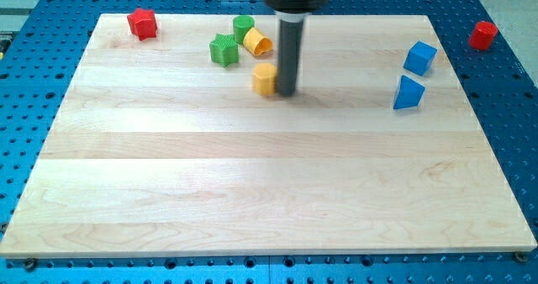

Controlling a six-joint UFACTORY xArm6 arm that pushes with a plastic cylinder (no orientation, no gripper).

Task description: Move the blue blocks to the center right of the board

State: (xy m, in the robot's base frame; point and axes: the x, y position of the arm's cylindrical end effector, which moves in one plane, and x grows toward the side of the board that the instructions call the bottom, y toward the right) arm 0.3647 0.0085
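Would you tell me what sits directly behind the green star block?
Toward the view's top, behind the green star, stand a green cylinder and a yellow cylinder; nothing there is hidden.

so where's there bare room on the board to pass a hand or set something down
The whole wooden board below my tip is bare. Also bare: the stretch between my tip and the blue cube and blue wedge. Crowded: top centre, around the green star, green cylinder, two yellow blocks.

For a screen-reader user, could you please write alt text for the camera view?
My tip rests beside a yellow block near the wooden board's top centre, far from the blue cube and blue wedge at the view's right.
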